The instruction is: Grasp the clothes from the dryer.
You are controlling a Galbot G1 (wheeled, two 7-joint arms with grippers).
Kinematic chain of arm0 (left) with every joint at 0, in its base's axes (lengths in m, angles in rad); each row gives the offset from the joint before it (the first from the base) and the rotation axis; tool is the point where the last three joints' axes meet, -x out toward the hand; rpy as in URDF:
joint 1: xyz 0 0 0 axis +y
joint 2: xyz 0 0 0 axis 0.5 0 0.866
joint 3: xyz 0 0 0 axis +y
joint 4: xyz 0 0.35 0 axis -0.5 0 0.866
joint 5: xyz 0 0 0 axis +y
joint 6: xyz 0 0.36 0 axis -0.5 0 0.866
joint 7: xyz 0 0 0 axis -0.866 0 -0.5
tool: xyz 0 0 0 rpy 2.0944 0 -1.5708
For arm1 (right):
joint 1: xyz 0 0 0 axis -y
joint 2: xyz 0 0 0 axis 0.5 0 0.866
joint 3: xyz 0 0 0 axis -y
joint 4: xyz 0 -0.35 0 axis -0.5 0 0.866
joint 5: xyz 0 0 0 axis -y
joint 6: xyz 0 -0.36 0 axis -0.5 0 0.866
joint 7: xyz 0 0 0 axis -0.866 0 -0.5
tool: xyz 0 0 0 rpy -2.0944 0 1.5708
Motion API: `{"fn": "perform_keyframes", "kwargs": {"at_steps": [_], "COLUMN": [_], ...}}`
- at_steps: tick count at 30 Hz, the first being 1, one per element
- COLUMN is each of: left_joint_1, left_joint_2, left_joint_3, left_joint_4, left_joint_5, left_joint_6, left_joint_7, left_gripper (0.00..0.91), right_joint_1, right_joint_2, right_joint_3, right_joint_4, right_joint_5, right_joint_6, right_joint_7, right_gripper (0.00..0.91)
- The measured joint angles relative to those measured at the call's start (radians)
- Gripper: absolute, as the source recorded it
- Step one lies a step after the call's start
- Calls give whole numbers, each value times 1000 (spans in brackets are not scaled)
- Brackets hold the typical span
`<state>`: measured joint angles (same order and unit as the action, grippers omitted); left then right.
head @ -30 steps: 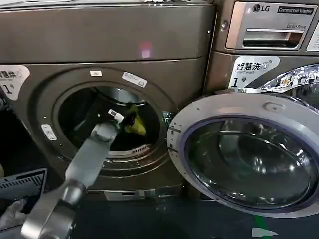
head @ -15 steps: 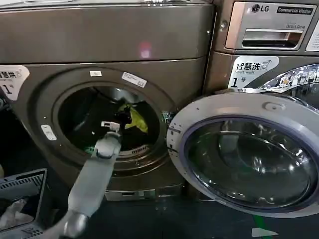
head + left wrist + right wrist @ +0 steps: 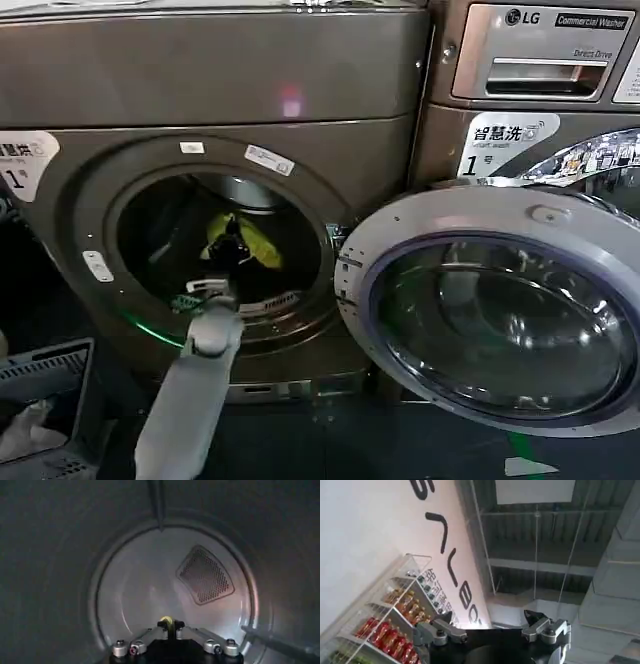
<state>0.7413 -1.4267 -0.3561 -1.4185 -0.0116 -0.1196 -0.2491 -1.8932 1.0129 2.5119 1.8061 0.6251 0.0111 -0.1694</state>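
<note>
The bronze-brown dryer (image 3: pixel 220 80) stands with its silver-rimmed glass door (image 3: pixel 500 310) swung open to the right. My left arm reaches into the round porthole. There my left gripper (image 3: pixel 230 243) is shut on a yellow piece of clothes (image 3: pixel 262 255), held up just inside the opening. In the left wrist view the left gripper (image 3: pixel 168 626) pinches a bit of the yellow clothes (image 3: pixel 167 620) in front of the drum's back wall (image 3: pixel 150 585). My right gripper (image 3: pixel 490 617) is open, holds nothing and points up at a ceiling.
A second machine with an LG logo (image 3: pixel 540 60) stands to the right, behind the open door. A grey basket (image 3: pixel 45 372) with pale cloth (image 3: pixel 25 435) sits on the floor at the lower left. A perforated vent (image 3: pixel 205 575) shows in the drum's back wall.
My left arm has drawn back and down toward the porthole's lower rim. The yellow clothes, still in the gripper, have moved left from the opening's right side to its middle.
</note>
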Motion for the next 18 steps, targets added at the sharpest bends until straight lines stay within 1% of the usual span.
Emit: {"fn": "perform_keyframes", "kwargs": {"at_steps": [18], "left_joint_1": [50], "left_joint_2": [-21], "left_joint_3": [1], "left_joint_4": [-29], "left_joint_5": [-4], "left_joint_6": [-18], "left_joint_7": [-24], "left_gripper": [0], "right_joint_1": [-11], "right_joint_2": [-3], "right_joint_3": [15], "right_joint_4": [-8], "right_joint_5": [5], "right_joint_6": [8], "right_joint_7": [1], "right_gripper": [907]}}
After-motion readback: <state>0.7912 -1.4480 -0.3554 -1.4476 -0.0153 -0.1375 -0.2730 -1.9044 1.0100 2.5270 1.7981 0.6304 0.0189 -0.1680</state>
